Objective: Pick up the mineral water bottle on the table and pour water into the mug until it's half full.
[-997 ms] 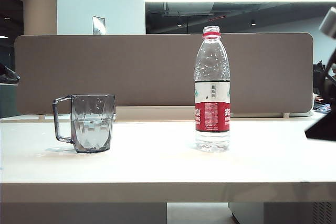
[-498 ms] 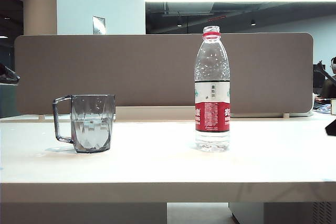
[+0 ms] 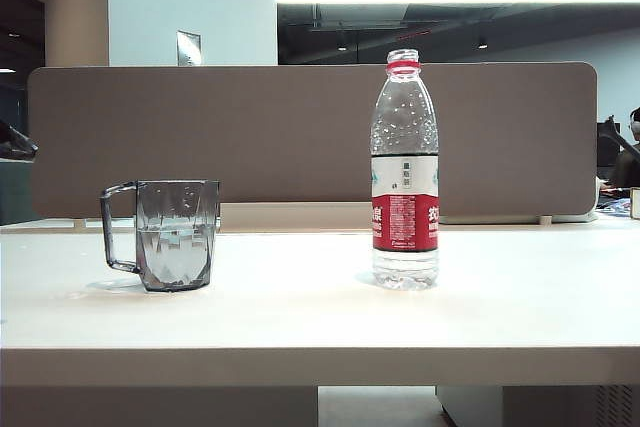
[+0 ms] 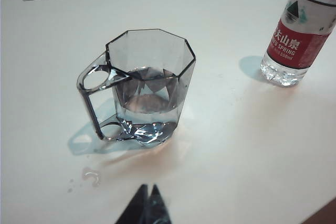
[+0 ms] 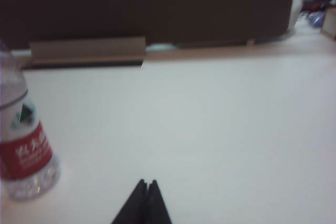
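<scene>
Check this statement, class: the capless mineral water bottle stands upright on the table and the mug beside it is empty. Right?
Not quite. The mug is not empty; the left wrist view shows water in it. The capless mineral water bottle does stand upright on the table.

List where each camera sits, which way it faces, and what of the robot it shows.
Exterior: low at the table's front edge, facing the divider; mug left, bottle right; left end effector visible at the left edge.
Left wrist: above, looking down on the mug; shut left end effector shows.
Right wrist: low, facing the divider; shut right end effector shows.
All three share the bottle.
</scene>
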Controlling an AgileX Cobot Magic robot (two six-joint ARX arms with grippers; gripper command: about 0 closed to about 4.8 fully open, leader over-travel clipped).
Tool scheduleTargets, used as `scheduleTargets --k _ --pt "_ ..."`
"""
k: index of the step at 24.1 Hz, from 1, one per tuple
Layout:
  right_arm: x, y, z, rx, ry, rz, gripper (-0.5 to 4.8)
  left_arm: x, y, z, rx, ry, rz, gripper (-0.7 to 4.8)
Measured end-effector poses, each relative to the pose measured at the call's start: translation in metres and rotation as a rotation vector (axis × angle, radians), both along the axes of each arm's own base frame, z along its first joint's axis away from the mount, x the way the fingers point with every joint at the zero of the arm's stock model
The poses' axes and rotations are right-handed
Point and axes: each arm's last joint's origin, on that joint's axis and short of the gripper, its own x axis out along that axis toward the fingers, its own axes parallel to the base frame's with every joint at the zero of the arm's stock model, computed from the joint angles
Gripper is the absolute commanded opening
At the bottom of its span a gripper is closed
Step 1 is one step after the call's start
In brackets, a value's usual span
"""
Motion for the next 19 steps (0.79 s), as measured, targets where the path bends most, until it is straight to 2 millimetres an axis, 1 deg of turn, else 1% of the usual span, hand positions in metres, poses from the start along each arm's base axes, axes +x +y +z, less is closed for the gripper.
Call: scheduleTargets --k 3,7,14,19 --pt "-0.005 -0.005 0.008 0.010 -0.092 -0.042 -0.05 0.000 0.000 0.000 0.000 0.000 0.000 -0.05" --pt "-0.009 -0.006 0.012 0.014 -0.132 -0.043 -0.05 0.000 0.000 0.000 0.000 0.000 0.000 -0.05" --pt "-0.009 -0.006 -0.002 0.000 0.005 -0.043 -0.05 0.000 0.000 0.000 0.000 0.000 0.000 -0.05" --pt "-0.014 -0.006 -0.014 -0.011 0.112 -0.042 -0.05 0.000 0.000 0.000 0.000 0.000 0.000 -0.05"
